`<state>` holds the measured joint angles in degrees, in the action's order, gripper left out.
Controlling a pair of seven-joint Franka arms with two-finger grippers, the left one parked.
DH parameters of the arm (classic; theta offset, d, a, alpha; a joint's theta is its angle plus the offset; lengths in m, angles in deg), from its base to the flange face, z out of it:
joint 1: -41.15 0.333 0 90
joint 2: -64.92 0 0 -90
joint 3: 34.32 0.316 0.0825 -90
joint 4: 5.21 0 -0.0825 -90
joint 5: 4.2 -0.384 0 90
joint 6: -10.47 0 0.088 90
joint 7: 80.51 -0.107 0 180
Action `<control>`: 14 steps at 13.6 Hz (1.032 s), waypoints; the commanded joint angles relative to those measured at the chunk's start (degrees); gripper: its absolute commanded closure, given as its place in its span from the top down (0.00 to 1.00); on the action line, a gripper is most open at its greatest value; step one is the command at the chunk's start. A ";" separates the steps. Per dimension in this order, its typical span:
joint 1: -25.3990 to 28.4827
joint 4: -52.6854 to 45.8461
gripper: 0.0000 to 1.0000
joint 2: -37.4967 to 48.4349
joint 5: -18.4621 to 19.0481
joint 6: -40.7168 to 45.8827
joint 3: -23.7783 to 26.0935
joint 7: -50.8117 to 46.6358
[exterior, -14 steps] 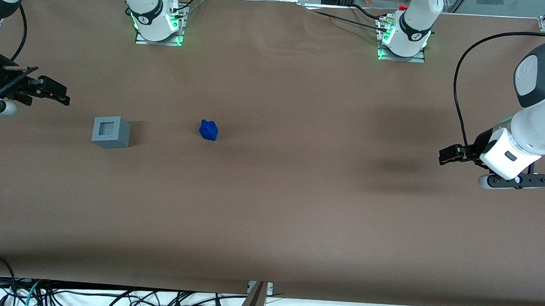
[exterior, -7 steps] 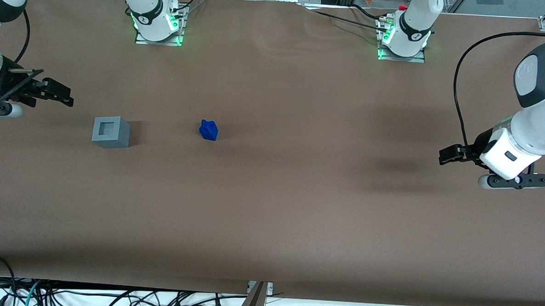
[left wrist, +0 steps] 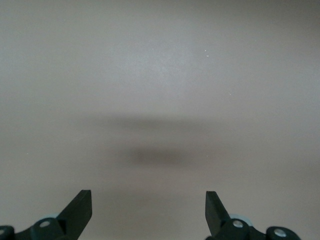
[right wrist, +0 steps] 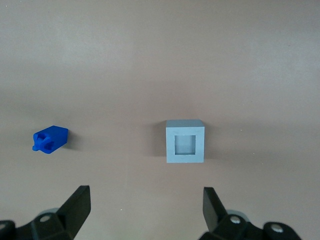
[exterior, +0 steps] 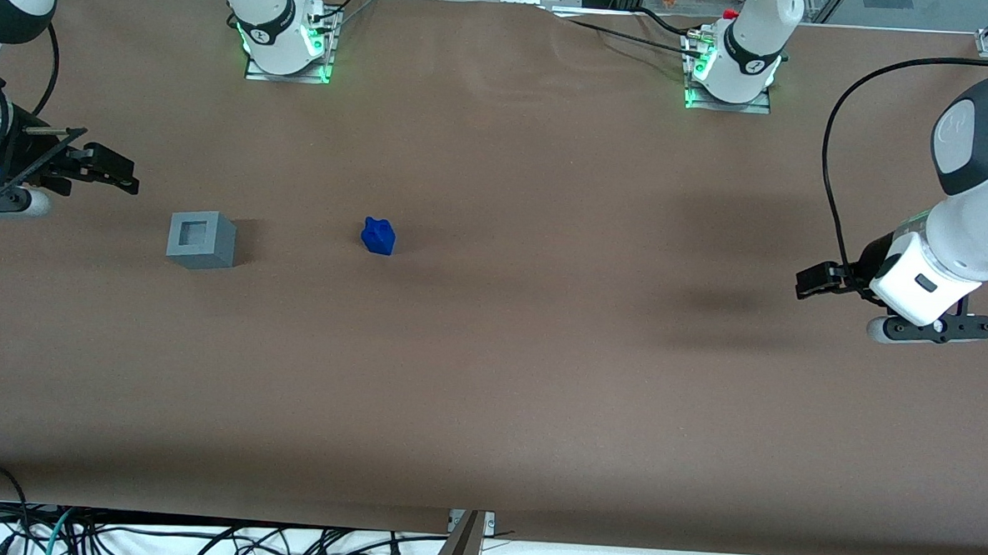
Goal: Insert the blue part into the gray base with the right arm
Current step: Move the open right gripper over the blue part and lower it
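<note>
The gray base (exterior: 201, 240) stands on the brown table with its square recess facing up; the wrist view shows the gray base (right wrist: 185, 141) from above. The blue part (exterior: 378, 236) lies on the table beside it, toward the parked arm's end, and the blue part (right wrist: 50, 139) shows apart from the cube in the wrist view. My right gripper (exterior: 123, 179) hangs at the working arm's end of the table, farther from the front camera than the base and clear of it. The gripper (right wrist: 146, 200) is open, with only bare table between its fingers.
Two arm mounts with green lights (exterior: 287, 47) (exterior: 730, 75) stand along the table edge farthest from the front camera. Cables (exterior: 199, 540) hang below the table's near edge.
My right gripper has shifted slightly toward the parked arm's end. The base and blue part have not moved.
</note>
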<state>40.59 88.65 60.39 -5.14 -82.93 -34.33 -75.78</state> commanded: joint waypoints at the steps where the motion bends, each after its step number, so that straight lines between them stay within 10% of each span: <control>1: 0.20 0.28 0.99 0.14 0.59 1.10 0.10 -0.60; 14: 5.63 0.45 0.99 -3.98 0.24 1.20 0.10 -2.70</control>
<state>43.61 89.03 57.66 -5.16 -82.17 -34.26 -76.13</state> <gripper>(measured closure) 0.009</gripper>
